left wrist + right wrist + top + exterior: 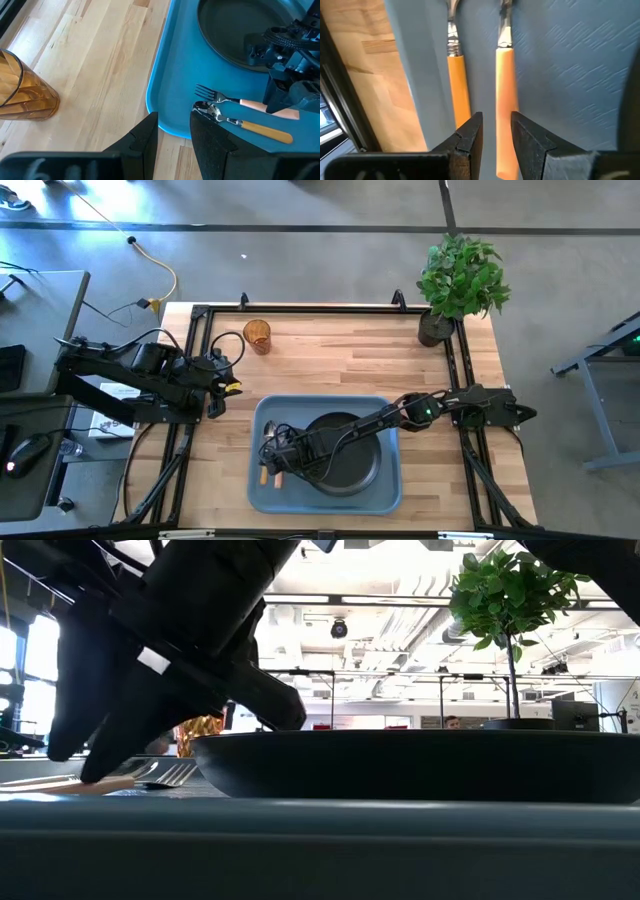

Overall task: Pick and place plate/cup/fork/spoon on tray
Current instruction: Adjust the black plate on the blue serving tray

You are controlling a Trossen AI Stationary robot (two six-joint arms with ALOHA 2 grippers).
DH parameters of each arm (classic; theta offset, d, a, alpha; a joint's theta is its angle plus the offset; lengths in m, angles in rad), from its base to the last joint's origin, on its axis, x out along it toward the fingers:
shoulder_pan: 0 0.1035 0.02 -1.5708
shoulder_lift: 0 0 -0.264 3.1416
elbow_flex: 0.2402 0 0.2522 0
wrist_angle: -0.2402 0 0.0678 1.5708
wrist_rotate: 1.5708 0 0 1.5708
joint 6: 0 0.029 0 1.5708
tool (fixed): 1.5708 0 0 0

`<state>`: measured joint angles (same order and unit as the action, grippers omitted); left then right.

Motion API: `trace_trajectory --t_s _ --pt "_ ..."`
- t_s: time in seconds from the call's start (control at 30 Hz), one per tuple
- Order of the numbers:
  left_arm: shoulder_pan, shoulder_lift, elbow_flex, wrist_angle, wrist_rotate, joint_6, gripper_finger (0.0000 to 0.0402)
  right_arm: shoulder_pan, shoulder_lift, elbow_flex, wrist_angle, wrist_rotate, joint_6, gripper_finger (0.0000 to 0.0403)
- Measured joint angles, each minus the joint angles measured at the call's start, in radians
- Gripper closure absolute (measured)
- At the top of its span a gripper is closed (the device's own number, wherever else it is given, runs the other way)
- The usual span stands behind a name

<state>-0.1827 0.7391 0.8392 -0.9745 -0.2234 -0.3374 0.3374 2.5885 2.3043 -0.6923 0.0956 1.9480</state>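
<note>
The black plate (350,460) lies on the blue-grey tray (325,402). The fork (225,100) and the spoon (240,122) lie side by side on the tray's floor left of the plate. My right gripper (272,460) reaches over the plate and hangs low over the fork's handle (506,85), a narrow gap between its fingers. The spoon's handle (456,85) lies just beside it. The amber cup (258,336) stands upright on the table, beyond the tray's far left corner. My left gripper (222,395) waits at the table's left, narrowly open and empty. My right gripper's fingers point down at either side of the fork's handle near its free end (506,130), lying across it. A strip of tray shows between one finger (470,135) and the handle. Whether the other finger touches the handle I cannot tell. The fork lies flat on the tray.
A potted plant (460,280) stands at the table's far right corner. Bare wood lies between the cup and the tray. The table's black frame rails run along its left and right edges.
</note>
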Motion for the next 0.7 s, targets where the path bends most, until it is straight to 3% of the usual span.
trace_trajectory --t_s 0.37,0.7 --pt "0.000 0.000 0.000 0.000 0.000 0.000 0.0300 -0.006 -0.031 0.000 -0.015 0.019 -0.091 0.0323" --pt "0.000 0.000 0.000 0.000 -0.001 0.000 0.0300 -0.030 -0.067 0.000 -0.040 0.176 -0.231 0.0325"
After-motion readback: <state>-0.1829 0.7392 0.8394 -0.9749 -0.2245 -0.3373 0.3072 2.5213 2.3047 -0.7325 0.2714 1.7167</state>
